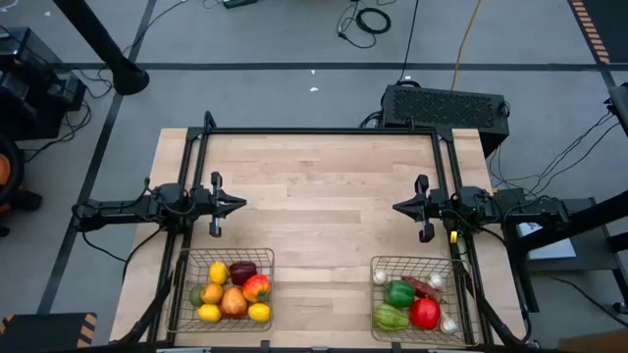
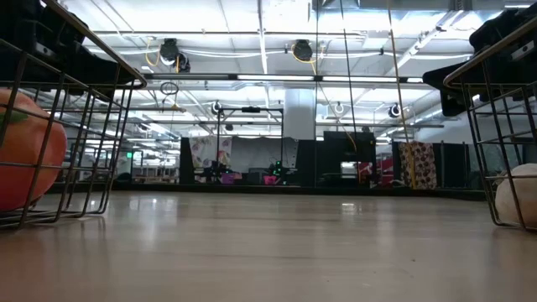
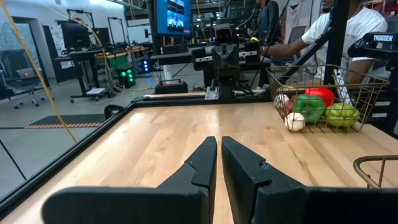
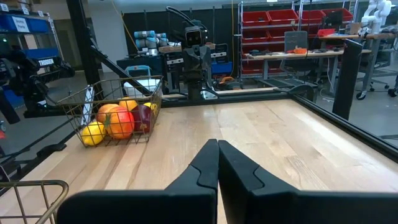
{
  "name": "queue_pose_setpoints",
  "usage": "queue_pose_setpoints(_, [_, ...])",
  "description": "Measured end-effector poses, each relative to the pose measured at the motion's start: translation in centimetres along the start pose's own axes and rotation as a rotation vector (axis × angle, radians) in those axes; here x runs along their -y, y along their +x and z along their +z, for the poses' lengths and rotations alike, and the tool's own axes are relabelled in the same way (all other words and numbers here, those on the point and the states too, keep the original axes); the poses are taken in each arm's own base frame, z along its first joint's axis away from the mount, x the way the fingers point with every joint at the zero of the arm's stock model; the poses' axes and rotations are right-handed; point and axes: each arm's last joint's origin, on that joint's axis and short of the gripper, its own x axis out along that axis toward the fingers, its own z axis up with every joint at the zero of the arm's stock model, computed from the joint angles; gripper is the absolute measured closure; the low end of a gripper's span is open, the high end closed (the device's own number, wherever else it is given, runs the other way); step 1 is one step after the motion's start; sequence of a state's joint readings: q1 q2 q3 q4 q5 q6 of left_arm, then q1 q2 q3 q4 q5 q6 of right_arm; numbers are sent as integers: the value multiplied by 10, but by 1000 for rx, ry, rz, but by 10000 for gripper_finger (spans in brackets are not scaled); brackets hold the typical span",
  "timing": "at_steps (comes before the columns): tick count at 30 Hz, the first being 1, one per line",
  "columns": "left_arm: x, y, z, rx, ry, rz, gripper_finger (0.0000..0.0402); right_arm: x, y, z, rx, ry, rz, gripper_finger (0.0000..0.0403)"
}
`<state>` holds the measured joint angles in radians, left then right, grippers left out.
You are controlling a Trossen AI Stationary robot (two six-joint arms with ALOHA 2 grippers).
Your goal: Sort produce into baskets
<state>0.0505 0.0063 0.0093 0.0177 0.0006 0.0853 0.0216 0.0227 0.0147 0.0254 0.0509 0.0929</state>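
Wooden table, both hands closed, empty

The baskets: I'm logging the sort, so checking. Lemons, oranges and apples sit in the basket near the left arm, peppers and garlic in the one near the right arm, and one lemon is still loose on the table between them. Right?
Not quite: no lemon lies loose. The high view shows the table bare between the left basket and the right basket; the rest stands.
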Motion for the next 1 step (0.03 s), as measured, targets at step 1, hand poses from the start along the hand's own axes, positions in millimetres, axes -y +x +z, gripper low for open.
queue_pose_setpoints(1, [0,0,0,0,0,0,368,0,0,0,0,0,0,403])
